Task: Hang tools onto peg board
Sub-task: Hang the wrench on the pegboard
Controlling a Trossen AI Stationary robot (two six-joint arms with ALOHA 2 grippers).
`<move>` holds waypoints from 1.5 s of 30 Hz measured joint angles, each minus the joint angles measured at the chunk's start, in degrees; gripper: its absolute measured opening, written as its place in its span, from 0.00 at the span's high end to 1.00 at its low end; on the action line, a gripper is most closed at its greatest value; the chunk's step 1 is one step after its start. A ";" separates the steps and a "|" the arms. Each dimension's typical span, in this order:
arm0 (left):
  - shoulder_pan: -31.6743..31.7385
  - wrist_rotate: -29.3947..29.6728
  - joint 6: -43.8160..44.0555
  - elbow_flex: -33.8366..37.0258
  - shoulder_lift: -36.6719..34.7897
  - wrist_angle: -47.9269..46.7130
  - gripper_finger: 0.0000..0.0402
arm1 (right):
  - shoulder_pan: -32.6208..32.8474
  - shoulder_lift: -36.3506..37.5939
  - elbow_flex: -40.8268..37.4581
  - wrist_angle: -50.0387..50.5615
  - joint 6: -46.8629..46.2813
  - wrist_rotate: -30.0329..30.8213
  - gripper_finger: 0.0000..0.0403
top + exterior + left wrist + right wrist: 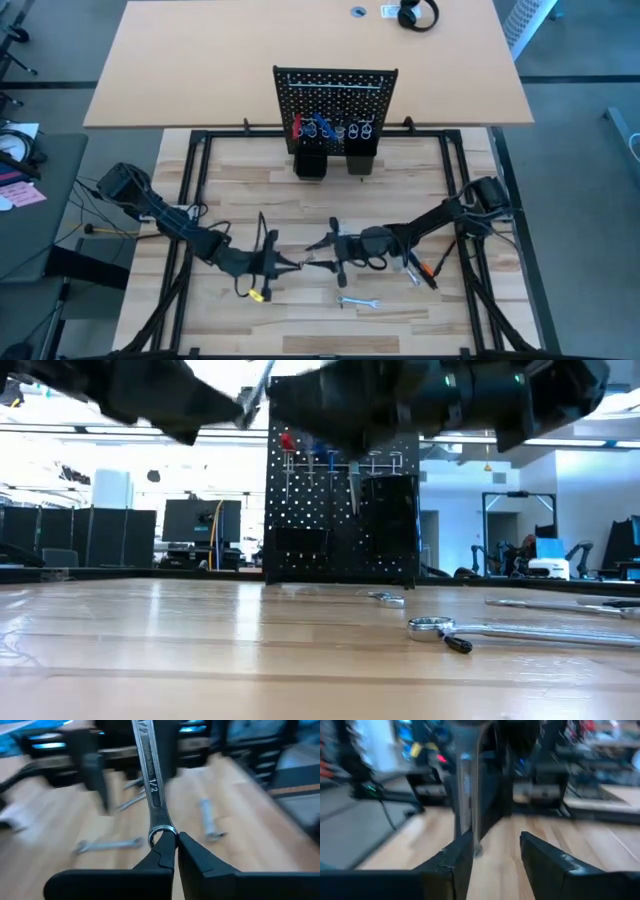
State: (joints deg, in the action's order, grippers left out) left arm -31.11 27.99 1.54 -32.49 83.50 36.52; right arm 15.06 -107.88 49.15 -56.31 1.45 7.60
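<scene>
Peg board (335, 100) cups (311, 162) — contents not visible.

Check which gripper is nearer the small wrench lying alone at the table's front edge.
Right. The right gripper sits just behind the small wrench; the left gripper, shut on another wrench, is slightly farther off to its side.

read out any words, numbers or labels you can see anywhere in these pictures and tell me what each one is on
"1/2": stamped on the shank of the silver wrench that the left gripper holds by its ring end.
A second stamp higher on the same shank is cut off, unreadable.
Nothing legible on the peg board.
</scene>
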 joint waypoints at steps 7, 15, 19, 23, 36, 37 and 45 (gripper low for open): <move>-0.18 -6.95 -2.32 -0.02 -0.06 4.61 1.00 | -2.41 0.00 3.87 -4.27 -1.83 -20.20 0.67; -0.16 -6.79 -2.65 -0.02 -0.04 4.54 1.00 | -2.42 -0.23 8.49 2.06 -1.38 -24.35 0.68; -0.14 -6.74 -2.84 -0.02 -0.04 4.58 1.00 | -2.37 -0.24 9.05 3.84 0.36 -25.14 0.70; -0.11 -6.77 -3.42 -0.02 -0.04 4.62 1.00 | -2.37 -0.24 9.05 3.82 0.56 -25.48 0.83; 3.02 -3.51 1.21 -0.13 -0.06 -4.44 0.95 | -2.46 1.22 8.98 5.28 -1.39 -21.51 0.95; 3.19 -3.25 1.54 -0.13 -0.06 -5.98 0.93 | -2.46 1.64 8.98 6.15 -1.37 -20.60 0.95; 4.18 4.15 2.24 6.85 0.01 -1.56 0.79 | -0.77 7.06 8.98 16.59 0.53 -8.88 0.95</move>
State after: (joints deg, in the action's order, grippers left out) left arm -26.93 32.14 3.78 -25.64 83.50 34.96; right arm 14.29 -100.82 58.12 -39.72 1.98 -1.28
